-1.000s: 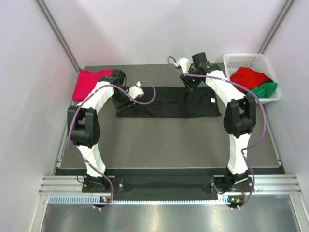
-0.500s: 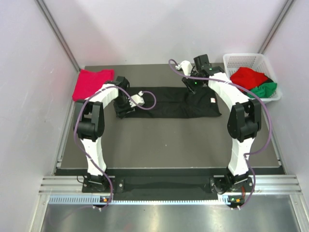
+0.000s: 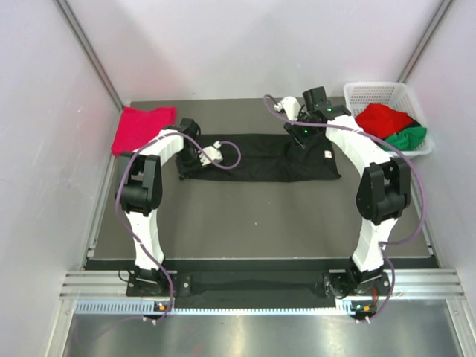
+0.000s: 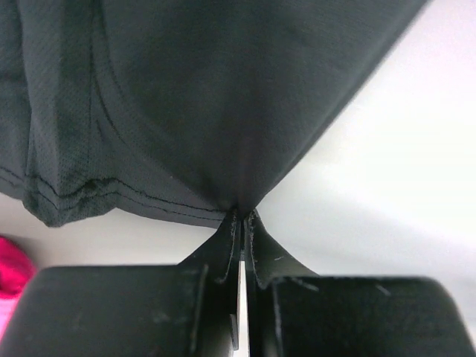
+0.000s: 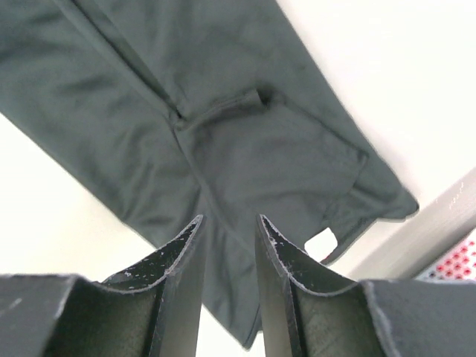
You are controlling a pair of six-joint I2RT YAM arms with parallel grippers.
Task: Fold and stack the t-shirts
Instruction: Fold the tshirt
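A black t-shirt point(image 3: 260, 156) lies folded into a long strip across the back of the table, its small white tag point(image 3: 328, 155) near the right end. My left gripper point(image 3: 195, 155) is at the strip's left end, and its jaws are shut on a pinch of the black cloth point(image 4: 242, 216). My right gripper point(image 3: 301, 134) hangs over the right part of the shirt point(image 5: 245, 141). Its jaws stand open and apart from the cloth point(image 5: 229, 223). A crimson-pink t-shirt point(image 3: 141, 128) lies folded at the back left.
A white mesh basket point(image 3: 387, 93) stands at the back right with a red t-shirt point(image 3: 381, 119) and a green t-shirt point(image 3: 407, 137) in it. White walls close in on both sides. The table's metal edge point(image 5: 439, 216) runs well beyond the black shirt's right end.
My left gripper came down to the shirt's left end and closed on the cloth. The right arm shifted slightly to the right, its jaws unchanged.
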